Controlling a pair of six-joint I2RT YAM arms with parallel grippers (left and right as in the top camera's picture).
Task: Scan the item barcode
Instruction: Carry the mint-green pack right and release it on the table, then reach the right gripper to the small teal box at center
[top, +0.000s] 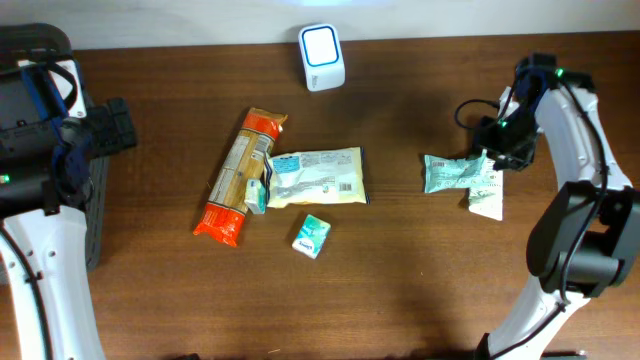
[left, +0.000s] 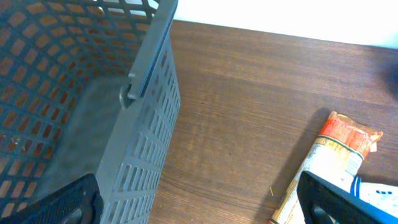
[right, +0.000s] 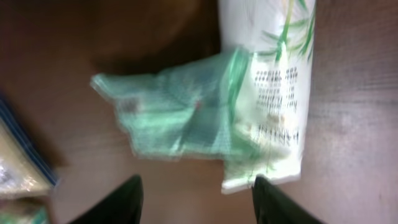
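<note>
A white barcode scanner (top: 322, 57) with a blue face stands at the table's back centre. On the right, a green packet (top: 450, 172) lies on the wood, overlapping a white packet with green print (top: 488, 195). My right gripper (top: 503, 140) hovers just above them. In the right wrist view its fingers are open (right: 196, 183) with bare table between them, and the green packet (right: 180, 112) and the white packet (right: 273, 93) lie just beyond the tips. My left gripper (left: 196, 186) is wide open and empty at the far left.
A grey mesh basket (left: 149, 124) sits at the left edge under the left arm. Mid-table lie an orange pasta packet (top: 240, 175), a white pouch (top: 318, 177) and a small mint box (top: 312, 236). The pasta packet (left: 329, 162) also shows by my left finger.
</note>
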